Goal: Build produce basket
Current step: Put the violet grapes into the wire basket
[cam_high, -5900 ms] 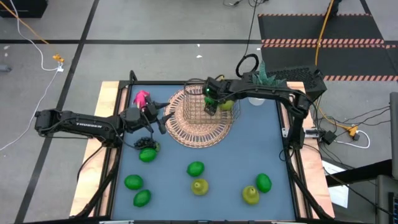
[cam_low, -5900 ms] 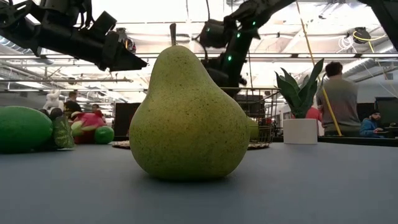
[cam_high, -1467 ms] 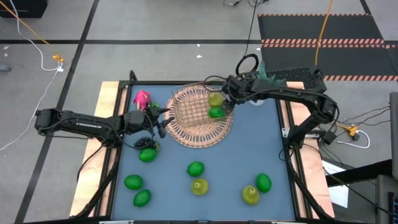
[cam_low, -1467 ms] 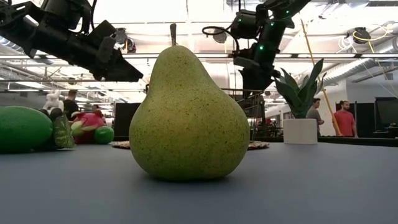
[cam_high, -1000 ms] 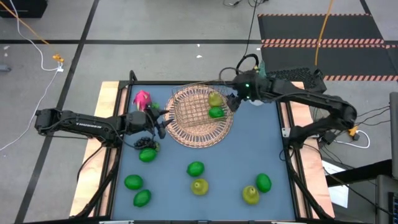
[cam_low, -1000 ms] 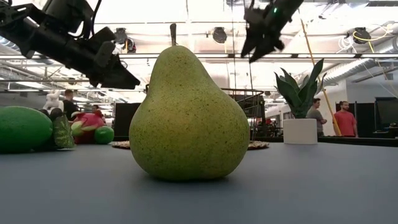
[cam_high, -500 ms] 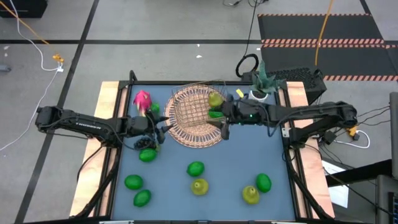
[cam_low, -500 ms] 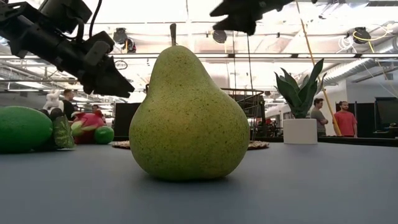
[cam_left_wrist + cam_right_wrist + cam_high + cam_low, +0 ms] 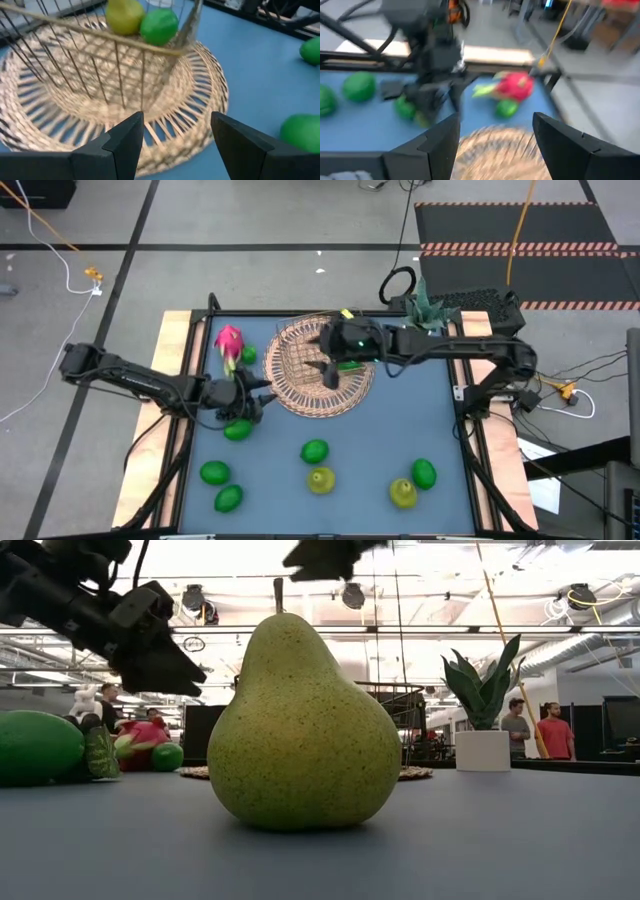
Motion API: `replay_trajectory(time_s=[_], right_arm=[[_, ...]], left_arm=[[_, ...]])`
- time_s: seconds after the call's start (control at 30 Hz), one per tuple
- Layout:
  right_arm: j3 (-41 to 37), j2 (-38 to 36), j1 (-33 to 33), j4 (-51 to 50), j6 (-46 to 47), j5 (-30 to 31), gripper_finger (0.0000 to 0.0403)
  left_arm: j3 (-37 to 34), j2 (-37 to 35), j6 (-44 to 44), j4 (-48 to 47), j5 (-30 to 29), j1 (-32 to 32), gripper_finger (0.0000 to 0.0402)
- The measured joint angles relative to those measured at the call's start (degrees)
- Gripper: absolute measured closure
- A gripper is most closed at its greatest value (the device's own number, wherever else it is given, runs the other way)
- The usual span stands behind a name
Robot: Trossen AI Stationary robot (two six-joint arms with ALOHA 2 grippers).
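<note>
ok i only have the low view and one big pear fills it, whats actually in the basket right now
Observer: A pear and a lime sit side by side inside the basket.
Operator: where is the right tool
Observer: The right tool hangs over the basket, open and holding nothing.
Operator: and the left one
Observer: The left tool is at the edge of the woven mat under the basket, open and empty.
Operator: dragon fruit in yet
Observer: No, the dragon fruit lies outside the basket, on the left arm's side of the mat.
</note>
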Motion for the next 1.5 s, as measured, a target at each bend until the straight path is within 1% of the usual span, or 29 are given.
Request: replay_trajectory(time_s=[0.1,0.2,0.3,0.37,0.47,0.53,0.6,0.67,0.77,0.83,0.9,1.03,1.13,1.17,1.23,1.3,1.4,1.5], right_arm=[[1.96,2.54,-0.05,7.31,-5.21,-0.85,0.0159],[1.94,3.62,0.67,11.25,-10.3,-5.59,0.016],[1.86,3.72,1.53,10.92,-10.25,-9.14,0.0165],[1.07,3.57,2.1,10.97,-8.68,-8.87,0.017],[0.37,3.62,2.77,7.95,-4.48,-6.31,0.0176],[0.34,3.68,3.23,4.09,-1.52,-6.25,0.0176],[0.33,3.65,3.99,0.22,-1.63,-7.22,0.0175],[0.58,3.63,5.2,-4.14,-2.31,-6.46,0.0175],[2.76,3.72,7.9,-12.67,-2.25,-1.25,0.0175],[4.84,3.66,10.17,-17.31,-3.04,4.25,0.0175],[7.13,3.63,12.71,-20.64,-5.02,12.27,0.0175],[12.57,3.63,16.39,-23.63,-11.96,30.74,0.0175],[18.5,3.63,17.09,-23.49,-17.28,39.18,0.0175],[20.49,3.58,16.67,-23.41,-18.45,40.49,0.0175],[23.84,3.49,15.4,-23.12,-18.79,40.46,0.0175],[25.42,3.46,13.71,-22.91,-17.71,38.17,0.0175],[25.21,3.59,10.67,-23.33,-12.53,32.56,0.0175],[23.2,5.04,7.78,-23.37,-5.98,24.29,0.0175]], left_arm=[[0.0,0.02,-1.45,-0.85,-3.41,-2.45,0.017],[0.0,0.02,-2.43,-0.56,-5.36,-4.17,0.017],[0.0,0.01,-3.9,-0.57,-5.77,-5.9,0.017],[0.0,0.02,-4.6,-0.73,-6.19,-7.06,0.017],[0.0,0.02,-4.67,-0.76,-7.57,-8.48,0.017],[0.0,0.02,-4.01,-1.09,-7.76,-8.73,0.017],[0.0,0.02,-3.85,-2.21,-8.08,-8.59,0.017],[0.0,0.02,-3.87,-2.8,-9.53,-8.2,0.017],[0.0,0.02,-4.36,-2.53,-12.02,-7.26,0.017],[0.0,0.02,-4.09,-0.75,-12.36,-6.57,0.017],[0.0,0.02,-2.59,1.39,-12.39,-6.14,0.017],[0.0,0.0,1.41,4.17,-12.15,-5.86,0.017],[0.02,0.0,3.4,2.31,-11.16,-5.86,0.017],[0.02,0.0,3.44,1.03,-10.58,-5.86,0.017],[0.02,0.0,2.42,-1.71,-10.05,-5.88,0.017],[0.02,0.0,0.57,-4.41,-10.02,-5.88,0.017],[0.02,0.0,-2.46,-7.53,-10.28,-5.88,0.017],[0.02,0.0,-3.43,-8.71,-10.4,-5.88,0.017]])
